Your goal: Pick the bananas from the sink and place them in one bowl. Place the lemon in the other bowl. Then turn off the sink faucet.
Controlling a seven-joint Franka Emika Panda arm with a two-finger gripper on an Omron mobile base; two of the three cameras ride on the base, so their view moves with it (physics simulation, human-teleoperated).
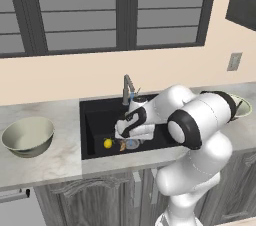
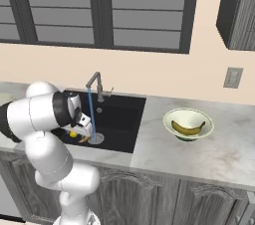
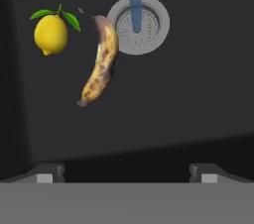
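Left to right across the counter we note: grey-beige bowl (image 1: 28, 136) on the marble at far left, nothing visible in it; black sink (image 1: 95, 115) in the middle with the arm reaching down into it; pale green-rimmed bowl (image 2: 189, 124) on the right, one banana (image 2: 188, 128) already lying inside.

In the basin, from the hand view, left to right: lemon (image 3: 50, 34) with two green leaves, then the remaining banana (image 3: 100, 62) just beside it, then the round drain (image 3: 138, 25) with the water stream (image 3: 134, 0) from the faucet (image 2: 95, 84) falling onto it. Banana and lemon lie close but apart; the banana's upper end sits near the drain rim.

Gripper (image 3: 127, 172) hangs above the basin floor with its fingers spread wide, nothing between them.

Risks, as we judge them:
- The banana lies ahead of the line between the fingertips (image 3: 45, 173). Descending from here would close on bare basin floor; a forward shift is needed first.
- Lemon is close. A finger coming down on that side could nudge it and send it rolling.
- Closing along the banana's length instead of across it would likely skid it away.
- Water is running just beside the pick; the stream may obscure the hand camera.

Orientation: in the hand view the banana's long axis runs nearly top to bottom, leaning slightly, stem end up toward the drain, lower tip down-left, belly bowed toward the right.
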